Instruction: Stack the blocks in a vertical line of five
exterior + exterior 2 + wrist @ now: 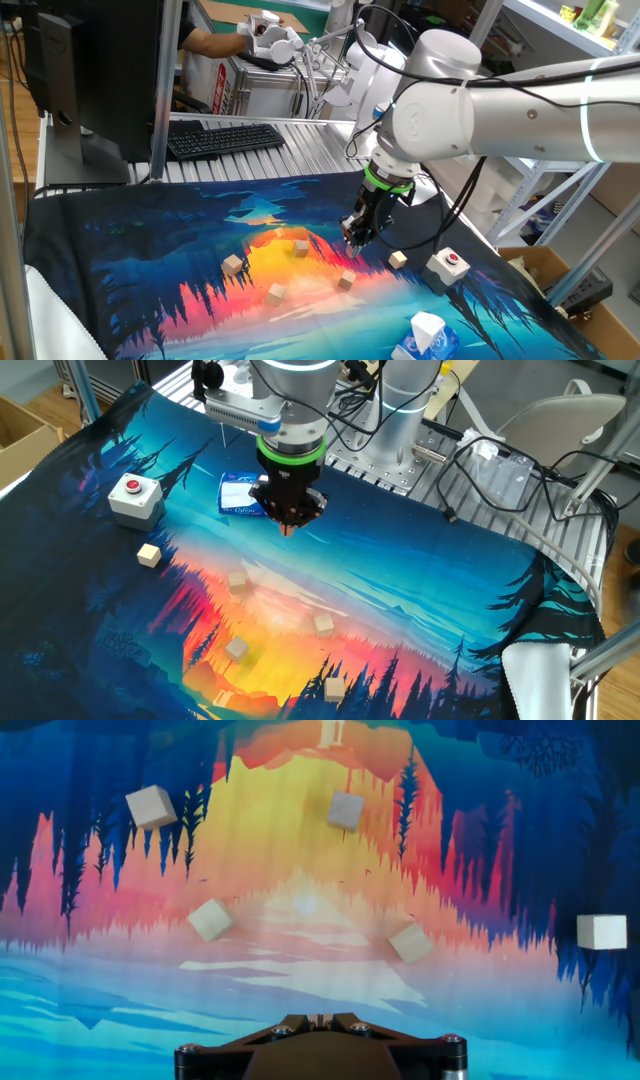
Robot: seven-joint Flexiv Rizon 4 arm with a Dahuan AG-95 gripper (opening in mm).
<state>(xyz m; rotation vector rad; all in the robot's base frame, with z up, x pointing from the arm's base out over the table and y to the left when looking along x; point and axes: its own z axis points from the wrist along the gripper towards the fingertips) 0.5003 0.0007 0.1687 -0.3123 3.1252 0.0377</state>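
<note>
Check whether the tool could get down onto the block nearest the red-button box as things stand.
Probably yes. That block lies alone on the mat, apart from the box and the other blocks, with nothing above it. The tool hangs shut above the mat, holding nothing, so it must open first.

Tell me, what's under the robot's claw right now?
Just the colorful mat. The gripper is shut with nothing in it and hangs above the mat. All five wooden blocks lie apart on it, none stacked. Nothing seems hidden beneath.
</note>
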